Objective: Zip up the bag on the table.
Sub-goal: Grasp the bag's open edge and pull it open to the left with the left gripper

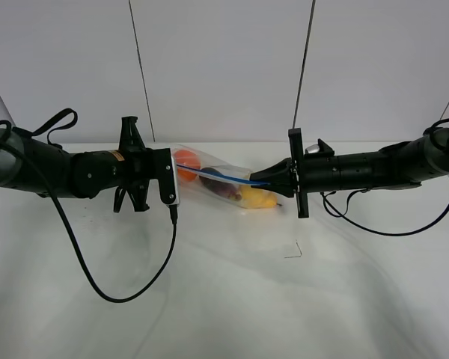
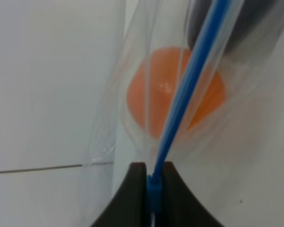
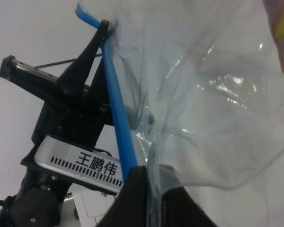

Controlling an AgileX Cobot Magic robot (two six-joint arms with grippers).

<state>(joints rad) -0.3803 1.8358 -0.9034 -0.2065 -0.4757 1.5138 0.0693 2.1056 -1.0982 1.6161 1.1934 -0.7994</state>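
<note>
The clear plastic bag hangs stretched between my two grippers, a little above the white table. Its blue zip strip runs taut from one gripper to the other. An orange, a purple eggplant and a yellow pear show through it. My left gripper is shut on the left end of the strip; the wrist view shows its fingers pinching the blue strip with the orange behind. My right gripper is shut on the right end.
A black cable loops from the left arm over the table's front left. A small dark mark lies on the table right of centre. A grey panelled wall stands behind. The left arm's camera body shows in the right wrist view.
</note>
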